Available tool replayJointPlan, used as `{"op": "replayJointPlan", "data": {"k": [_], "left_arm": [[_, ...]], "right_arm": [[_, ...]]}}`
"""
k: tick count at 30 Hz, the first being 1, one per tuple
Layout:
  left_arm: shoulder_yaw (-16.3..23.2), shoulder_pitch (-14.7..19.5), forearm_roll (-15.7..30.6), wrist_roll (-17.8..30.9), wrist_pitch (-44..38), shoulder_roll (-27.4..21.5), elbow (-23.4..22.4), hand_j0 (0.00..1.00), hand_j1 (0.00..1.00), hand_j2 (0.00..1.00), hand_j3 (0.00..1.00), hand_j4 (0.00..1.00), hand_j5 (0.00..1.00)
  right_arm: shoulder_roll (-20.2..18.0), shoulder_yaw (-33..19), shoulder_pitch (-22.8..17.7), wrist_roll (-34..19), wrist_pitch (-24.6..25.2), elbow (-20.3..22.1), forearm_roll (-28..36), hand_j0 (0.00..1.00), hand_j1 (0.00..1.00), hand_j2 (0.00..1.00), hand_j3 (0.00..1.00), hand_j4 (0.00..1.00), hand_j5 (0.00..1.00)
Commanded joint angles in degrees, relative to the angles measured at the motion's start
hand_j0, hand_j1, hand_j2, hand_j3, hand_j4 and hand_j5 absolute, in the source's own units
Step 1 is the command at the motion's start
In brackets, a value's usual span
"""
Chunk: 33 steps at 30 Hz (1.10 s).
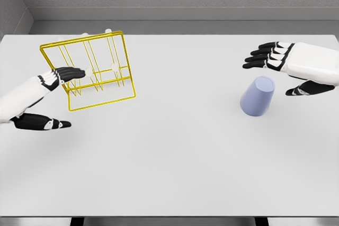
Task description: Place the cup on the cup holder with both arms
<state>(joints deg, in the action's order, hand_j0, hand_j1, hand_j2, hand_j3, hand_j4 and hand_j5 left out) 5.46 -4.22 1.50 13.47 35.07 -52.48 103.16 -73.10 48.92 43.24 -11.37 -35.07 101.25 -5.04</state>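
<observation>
A yellow wire cup holder (90, 70) stands on the left half of the white table (169, 157), a square open frame with thin upright prongs inside it; the frame looks tilted, its top edge leaning toward the back of the table. Nothing hangs on the prongs and nothing lies inside the frame.

The cup (258, 96), pale lavender-blue and plain, sits on the right half of the table, well apart from the holder. It appears upside down, the narrower closed base up and the wider rim down on the surface, with its long axis leaning a little so the base tips toward the back right. Its inside cannot be seen. No label, brand or writing shows on the cup, the holder or the table.

The left hand (45, 99) comes in from the lower left with fingers spread: the upper fingers reach the left side of the frame and seem to touch its wires, while the thumb juts out separately below, clear of the holder. It clamps nothing.

The right hand (288, 67) enters from the right, fingers extended and held side by side, thumb apart beneath them. It hovers just beside the cup's upper right, not gripping it
</observation>
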Motion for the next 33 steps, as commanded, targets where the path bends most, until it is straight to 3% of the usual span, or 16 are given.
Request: {"op": "replayJointPlan", "data": {"k": [1, 7, 9, 11, 13, 15, 18, 22, 27, 33], "left_arm": [[0.08, 0.00, 0.08, -0.03, -0.07, 0.10, 0.02, 1.00, 1.00, 1.00, 1.00, 1.00, 1.00], [0.08, 0.44, -0.01, -0.03, -0.07, 0.80, -0.06, 1.00, 1.00, 1.00, 1.00, 1.00, 1.00], [0.08, 0.35, 0.08, -0.03, -0.07, 0.80, -0.15, 1.00, 1.00, 1.00, 1.00, 1.00, 1.00], [0.08, 0.44, 0.08, -0.03, -0.07, 0.80, -0.24, 1.00, 1.00, 1.00, 1.00, 1.00, 1.00], [0.25, 0.53, -0.01, -0.03, -0.07, 0.80, -0.06, 1.00, 1.00, 1.00, 1.00, 1.00, 1.00], [0.34, 0.53, -0.01, -0.03, -0.07, 0.80, 0.02, 1.00, 1.00, 1.00, 1.00, 1.00, 1.00], [0.87, 0.70, 0.25, -0.38, -0.07, 2.73, 0.02, 1.00, 1.00, 1.00, 1.00, 1.00, 1.00], [8.51, 3.43, 0.96, -0.73, -0.07, 3.96, 0.02, 1.00, 1.00, 1.00, 1.00, 1.00, 1.00], [14.14, 5.45, 4.73, -0.73, -0.07, 4.49, -0.06, 1.00, 1.00, 1.00, 1.00, 1.00, 1.00], [19.41, 7.03, 9.74, -0.73, -0.07, 4.14, 0.02, 1.00, 1.00, 1.00, 1.00, 1.00, 1.00]], "right_arm": [[0.50, 0.12, 0.00, -0.05, 0.07, 0.00, 0.29, 1.00, 1.00, 1.00, 1.00, 1.00, 1.00], [0.76, -0.23, 0.18, 0.39, 0.07, -0.17, 0.56, 1.00, 1.00, 1.00, 1.00, 1.00, 1.00], [0.41, -0.58, 0.62, -1.63, 0.07, -0.26, 0.47, 1.00, 1.00, 1.00, 1.00, 1.00, 1.00], [1.02, -0.58, 1.85, -14.11, 0.07, -0.26, 1.00, 1.00, 1.00, 1.00, 1.00, 1.00, 1.00], [3.22, -0.41, 3.25, -18.59, 0.07, -0.70, 0.91, 0.99, 0.99, 0.99, 0.99, 0.99, 0.99], [6.21, -0.40, 4.92, -23.63, 0.07, -4.83, 0.91, 0.99, 0.99, 0.99, 0.99, 0.99, 0.99], [7.00, -0.58, 6.68, -23.63, 0.07, -5.36, 1.08, 0.99, 0.99, 0.99, 0.99, 0.99, 0.99], [9.02, -0.40, 8.96, -23.63, 0.07, -8.17, 1.17, 0.99, 0.99, 0.99, 0.99, 0.99, 0.99], [13.68, 0.39, 9.05, -23.63, 0.07, -13.97, -0.06, 0.99, 0.99, 0.99, 0.99, 0.99, 0.99], [13.95, 2.14, 8.97, -23.63, 0.07, -15.20, -2.61, 0.99, 0.99, 0.99, 0.99, 0.99, 0.99]]}}
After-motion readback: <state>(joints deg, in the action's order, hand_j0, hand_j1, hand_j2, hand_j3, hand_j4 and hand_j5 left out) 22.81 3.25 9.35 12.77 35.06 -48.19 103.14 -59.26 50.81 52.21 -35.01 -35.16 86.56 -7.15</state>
